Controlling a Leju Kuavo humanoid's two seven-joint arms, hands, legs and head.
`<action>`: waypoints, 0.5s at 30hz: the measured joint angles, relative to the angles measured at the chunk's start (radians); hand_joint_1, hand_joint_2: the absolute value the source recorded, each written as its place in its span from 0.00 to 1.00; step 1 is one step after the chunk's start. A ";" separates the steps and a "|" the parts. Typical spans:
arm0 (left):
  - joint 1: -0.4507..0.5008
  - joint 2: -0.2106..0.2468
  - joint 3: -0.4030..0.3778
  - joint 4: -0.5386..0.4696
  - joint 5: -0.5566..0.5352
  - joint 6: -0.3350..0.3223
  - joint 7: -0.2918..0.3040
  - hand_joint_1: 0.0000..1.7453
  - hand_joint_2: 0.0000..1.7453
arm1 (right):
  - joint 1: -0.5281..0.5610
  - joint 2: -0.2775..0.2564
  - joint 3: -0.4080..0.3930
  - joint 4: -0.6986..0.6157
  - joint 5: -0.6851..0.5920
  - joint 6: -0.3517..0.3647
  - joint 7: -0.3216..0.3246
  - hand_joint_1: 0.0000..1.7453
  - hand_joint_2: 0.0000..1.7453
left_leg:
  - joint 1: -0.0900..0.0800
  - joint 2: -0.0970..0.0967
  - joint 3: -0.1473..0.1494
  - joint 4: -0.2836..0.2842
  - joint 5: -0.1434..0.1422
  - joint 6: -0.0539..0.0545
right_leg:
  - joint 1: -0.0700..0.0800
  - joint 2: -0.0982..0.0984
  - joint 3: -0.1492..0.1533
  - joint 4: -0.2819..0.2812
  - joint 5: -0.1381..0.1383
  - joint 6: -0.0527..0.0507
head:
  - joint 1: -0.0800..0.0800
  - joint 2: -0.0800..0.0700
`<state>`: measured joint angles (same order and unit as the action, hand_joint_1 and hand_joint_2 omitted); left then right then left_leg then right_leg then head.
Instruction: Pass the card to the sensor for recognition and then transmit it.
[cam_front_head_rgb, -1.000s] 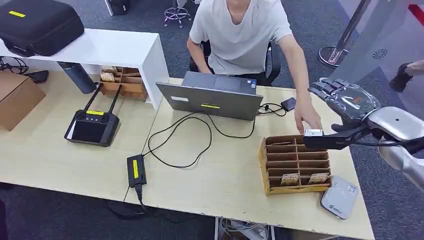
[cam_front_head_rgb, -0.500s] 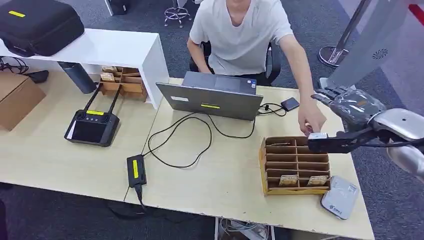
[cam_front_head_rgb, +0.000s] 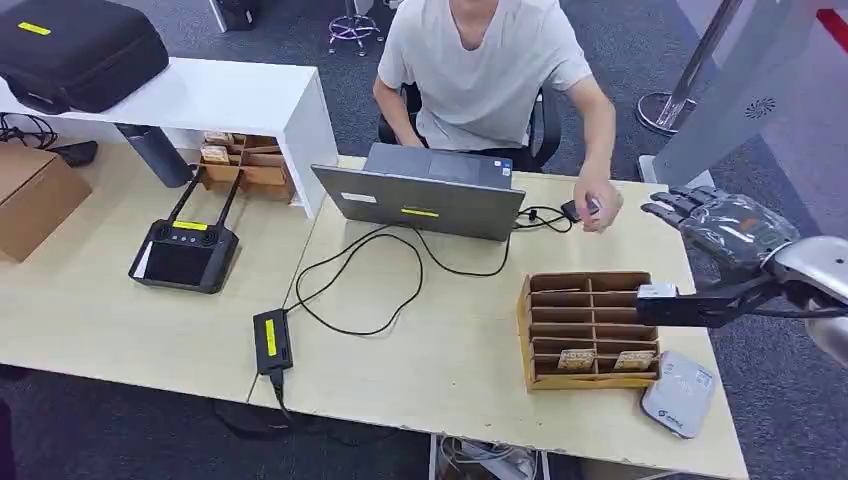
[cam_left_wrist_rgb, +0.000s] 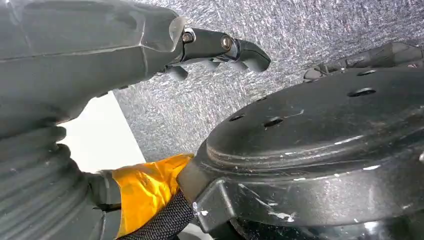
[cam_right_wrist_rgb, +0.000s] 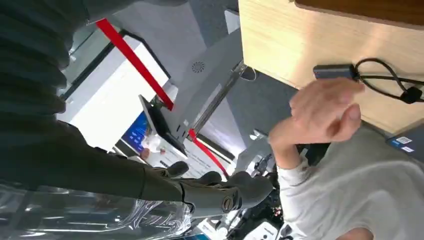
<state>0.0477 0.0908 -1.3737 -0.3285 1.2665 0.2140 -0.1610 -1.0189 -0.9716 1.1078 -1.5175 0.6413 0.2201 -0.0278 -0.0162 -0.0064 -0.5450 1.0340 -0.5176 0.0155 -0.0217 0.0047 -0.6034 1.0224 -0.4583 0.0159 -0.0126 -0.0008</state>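
My right hand (cam_front_head_rgb: 728, 228) hovers past the table's right edge, beyond the wooden card organizer (cam_front_head_rgb: 524, 330). Its fingers are spread and I see nothing in them; the right wrist view shows them stretched out bare (cam_right_wrist_rgb: 200, 187). Two brown cards (cam_front_head_rgb: 580, 358) stand in the organizer's nearest row. The white card sensor (cam_front_head_rgb: 680, 393) lies flat by the organizer's near right corner. A person's hand (cam_front_head_rgb: 598, 208) hangs curled over the far side of the table. My left hand (cam_left_wrist_rgb: 215, 45) hangs over the carpet with nothing in it.
The seated person faces me behind a grey laptop (cam_front_head_rgb: 420, 200). Cables run from it to a black adapter (cam_front_head_rgb: 271, 340). A small black device (cam_right_wrist_rgb: 332, 71) lies by the person's hand. A remote controller (cam_front_head_rgb: 183, 255) sits at the left, and a white shelf (cam_front_head_rgb: 220, 95) behind it.
The person's hand has pulled back from the organizer's far edge toward the laptop. My right hand has drifted right and nearer to me.
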 joint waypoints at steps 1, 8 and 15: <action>0.000 0.000 0.000 0.000 0.002 0.000 0.000 0.00 1.00 | 0.002 0.000 0.000 0.000 0.000 0.000 0.000 0.00 1.00 | 0.000 0.000 0.000 0.000 0.000 0.000 | 0.000 0.000 0.000 0.000 0.000 0.000 | 0.000 0.000; 0.001 0.000 0.000 -0.002 0.012 0.003 0.000 0.00 1.00 | 0.064 0.005 -0.004 0.003 -0.015 -0.045 0.015 0.00 1.00 | 0.000 0.000 0.000 0.000 0.000 0.000 | 0.000 0.000 0.000 0.000 0.000 0.000 | 0.001 0.000; 0.001 0.000 0.000 -0.005 0.018 0.007 0.000 0.00 1.00 | 0.175 0.024 -0.030 0.015 -0.008 -0.084 0.025 0.00 1.00 | 0.000 0.000 -0.001 0.000 0.000 0.000 | 0.000 0.000 0.000 0.000 0.000 0.000 | 0.000 0.000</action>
<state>0.0489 0.0912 -1.3737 -0.3334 1.2848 0.2209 -0.1610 -0.8441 -0.9480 1.0780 -1.5026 0.6329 0.1362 -0.0031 -0.0159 -0.0069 -0.5456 1.0340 -0.5176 0.0154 -0.0216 0.0043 -0.6034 1.0222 -0.4584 0.0159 -0.0122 -0.0008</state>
